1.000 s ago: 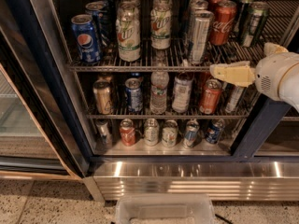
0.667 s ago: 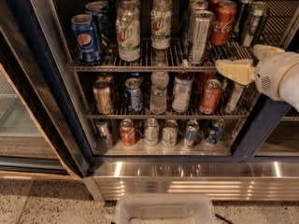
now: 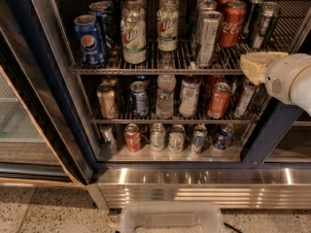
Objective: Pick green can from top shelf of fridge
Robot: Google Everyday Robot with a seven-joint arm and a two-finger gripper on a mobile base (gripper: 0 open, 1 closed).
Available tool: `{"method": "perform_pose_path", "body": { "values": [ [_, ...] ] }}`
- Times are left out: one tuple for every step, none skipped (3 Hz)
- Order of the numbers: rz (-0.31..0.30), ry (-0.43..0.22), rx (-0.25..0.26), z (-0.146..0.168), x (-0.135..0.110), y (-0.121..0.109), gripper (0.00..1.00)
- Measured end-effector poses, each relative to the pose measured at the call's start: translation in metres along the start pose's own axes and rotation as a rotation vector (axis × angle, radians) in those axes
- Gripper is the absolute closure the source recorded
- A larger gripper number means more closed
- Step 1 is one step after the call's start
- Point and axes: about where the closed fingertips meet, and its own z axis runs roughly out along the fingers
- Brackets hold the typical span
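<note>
Hovering at 3 o'clock with the gripper [image 3: 256, 65], cream tip overlapping the right end of the front bar of the top shelf [image 3: 146, 70]; cannot tell whether gaping or closed. Leaving the green can [image 3: 264, 24] upright and untouched at 12 o'clock of it, a red Coca-Cola can [image 3: 232, 23] standing just beside at 9 o'clock, inside the fridge [image 3: 265, 137].

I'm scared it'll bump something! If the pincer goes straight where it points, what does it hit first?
The pincer, at the right by the top shelf, points left. Probably the silver can comes first, but depth is unclear; it might pass in front.
</note>
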Motion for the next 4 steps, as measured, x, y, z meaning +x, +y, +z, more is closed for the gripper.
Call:
{"method": "perform_pose_path", "body": {
  "values": [
    [0.0,0.0,0.0,0.0,0.0,0.0,0.43],
    [0.0,0.0,0.0,0.0,0.0,0.0,0.31],
    [0.0,0.0,0.0,0.0,-0.0001,0.0,0.48],
    [0.0,0.0,0.0,0.0,-0.0001,0.0001,0.48]
  ]
}}
